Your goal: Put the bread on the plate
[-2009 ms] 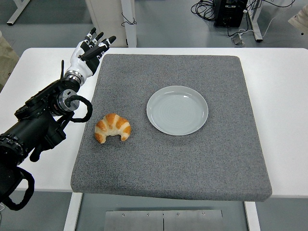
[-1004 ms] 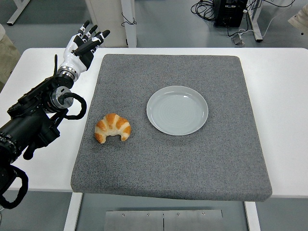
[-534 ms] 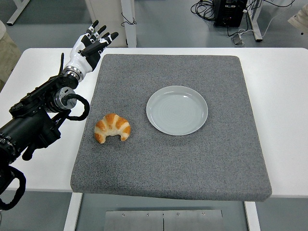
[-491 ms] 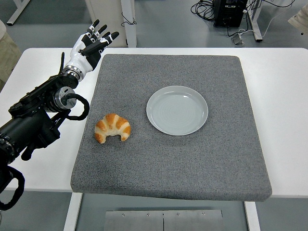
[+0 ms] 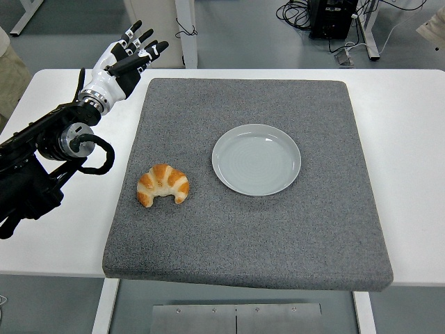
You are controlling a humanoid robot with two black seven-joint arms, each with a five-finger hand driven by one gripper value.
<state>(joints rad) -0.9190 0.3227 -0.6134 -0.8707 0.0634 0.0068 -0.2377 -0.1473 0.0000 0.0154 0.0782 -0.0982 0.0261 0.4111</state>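
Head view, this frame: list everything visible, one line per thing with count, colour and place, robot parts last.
Croissant: one, golden brown, on the mat's left side, left of the plate and apart from it.
Plate: one, pale grey-white, empty, near the mat's centre.
Mat: one, grey, covering most of the table.
Table: one, white, under the mat.
Cables: black, on the floor beyond the table, top right.
Left hand: one, white with black fingers, spread and empty, above the table's far left corner, well away from the croissant.
Left arm: one, black, entering from the left edge.
Right arm: not in view.
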